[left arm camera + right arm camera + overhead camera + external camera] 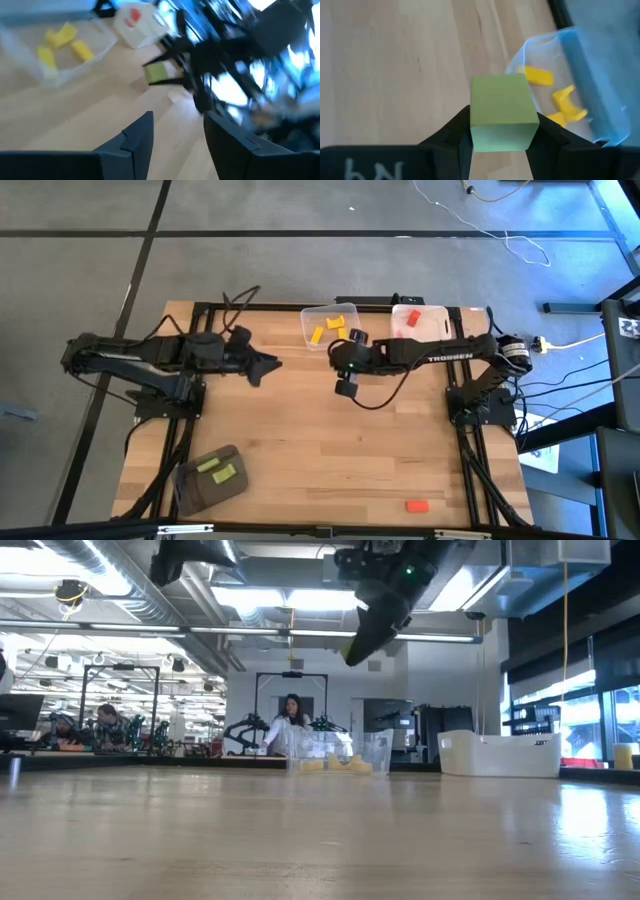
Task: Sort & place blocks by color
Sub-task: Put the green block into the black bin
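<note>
Three colours of small flat blocks in the high view. Yellow blocks point(330, 328) lie in a clear bin point(310, 320) at upper centre of the frame. Red blocks point(411, 317) sit in a white bin point(432, 315) just right of it. Two light green blocks point(215, 469) rest on a dark grey tray point(190, 490) at lower left. One more red block point(417, 505) lies alone on the bare wooden table point(300, 430), lower right.

One further green block point(503, 112): matte, pale green, box-shaped with clean edges, filling the centre of the right wrist view. The right gripper point(503, 131) has its fingers closed against the block's two sides, holding it above the table. In the high view this gripper point(346, 380) sits at centre, just below the clear bin. In the low view it hangs at top centre, well clear of the tabletop. The left wrist view also catches the held green block, at upper centre.

Left gripper point(272, 364) sits centre-left in the high view, apart from every block. Its fingers point(142, 137) stand parted, with nothing between them, bare table beyond.
</note>
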Motion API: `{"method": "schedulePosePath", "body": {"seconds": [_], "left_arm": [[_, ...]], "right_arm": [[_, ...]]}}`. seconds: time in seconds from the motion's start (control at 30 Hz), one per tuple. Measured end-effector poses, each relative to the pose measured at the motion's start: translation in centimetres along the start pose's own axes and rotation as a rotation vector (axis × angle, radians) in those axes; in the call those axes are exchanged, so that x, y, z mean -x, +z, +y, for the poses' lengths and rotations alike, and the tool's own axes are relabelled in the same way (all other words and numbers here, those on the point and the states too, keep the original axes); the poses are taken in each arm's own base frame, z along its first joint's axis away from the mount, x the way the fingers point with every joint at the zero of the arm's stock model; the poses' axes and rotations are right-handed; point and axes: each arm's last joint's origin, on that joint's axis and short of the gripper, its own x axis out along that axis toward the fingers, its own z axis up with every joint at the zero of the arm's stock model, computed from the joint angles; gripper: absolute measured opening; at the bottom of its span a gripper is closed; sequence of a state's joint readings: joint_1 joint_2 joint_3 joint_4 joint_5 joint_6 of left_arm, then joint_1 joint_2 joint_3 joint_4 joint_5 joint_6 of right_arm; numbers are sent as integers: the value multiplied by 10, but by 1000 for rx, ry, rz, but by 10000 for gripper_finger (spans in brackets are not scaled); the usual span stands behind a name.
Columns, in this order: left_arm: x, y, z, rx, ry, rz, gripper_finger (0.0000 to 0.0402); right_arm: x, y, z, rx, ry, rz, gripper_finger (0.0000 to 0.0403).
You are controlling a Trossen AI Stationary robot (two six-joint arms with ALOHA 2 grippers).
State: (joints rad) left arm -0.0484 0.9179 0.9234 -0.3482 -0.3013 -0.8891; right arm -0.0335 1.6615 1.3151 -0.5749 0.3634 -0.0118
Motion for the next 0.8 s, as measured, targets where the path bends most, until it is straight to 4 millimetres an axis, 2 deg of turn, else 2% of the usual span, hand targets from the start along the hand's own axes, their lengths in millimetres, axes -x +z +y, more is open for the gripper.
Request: {"method": "schedulePosePath", "body": {"seconds": [0.1, 0.23, 0.37, 0.43, 0.6, 0.8], "left_arm": [[-11, 1, 5, 153, 54, -6, 163], [-26, 1, 10, 215, 83, 20, 163], [-52, -4, 13, 179, 93, 61, 163], [-60, -5, 14, 140, 91, 57, 163], [-79, -6, 9, 175, 36, 15, 163], [-89, -6, 5, 151, -22, -3, 163]], "right_arm": [[2, 4, 4, 36, -22, -46, 135], [4, 10, 9, 68, -39, -107, 135], [7, 14, 13, 107, -43, -141, 135], [8, 15, 15, 108, -40, -155, 135], [10, 17, 20, 135, -34, -181, 135], [11, 19, 22, 131, -32, -201, 135]]}}
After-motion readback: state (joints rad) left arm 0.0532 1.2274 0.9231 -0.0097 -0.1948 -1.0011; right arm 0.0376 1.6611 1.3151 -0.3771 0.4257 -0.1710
